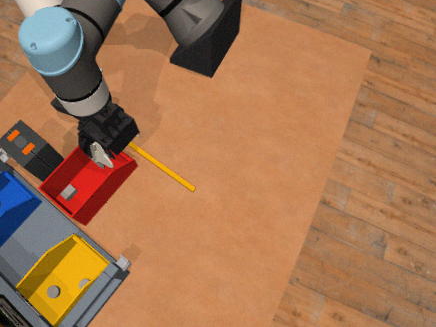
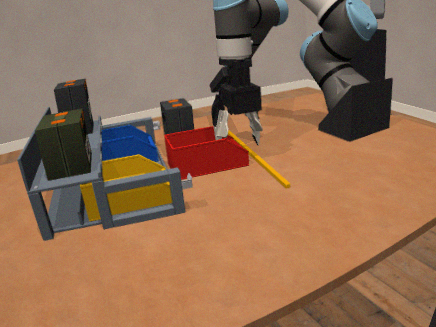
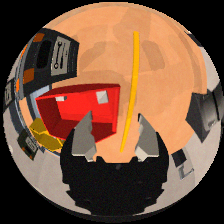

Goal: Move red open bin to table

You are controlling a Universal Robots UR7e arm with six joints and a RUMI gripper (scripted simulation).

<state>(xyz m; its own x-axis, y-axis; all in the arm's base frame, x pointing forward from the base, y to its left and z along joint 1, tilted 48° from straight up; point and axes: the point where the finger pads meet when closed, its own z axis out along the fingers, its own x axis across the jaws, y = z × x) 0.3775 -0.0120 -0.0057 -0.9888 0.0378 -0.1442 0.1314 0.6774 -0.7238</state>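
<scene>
The red bin stands upright on the table, just in front of the shelf rack. Two pale grey parts lie in it: one part near the rack side and another part nearer the gripper. My gripper is open and holds nothing. Its fingers straddle the bin's end wall, one on the bin's inner side, the other outside. Whether a finger touches the wall cannot be told.
A yellow strip lies beside the bin's gripper end. A dark box stands close behind the bin. The rack holds a blue bin and a yellow bin, with boxes on top. The robot base is farther back.
</scene>
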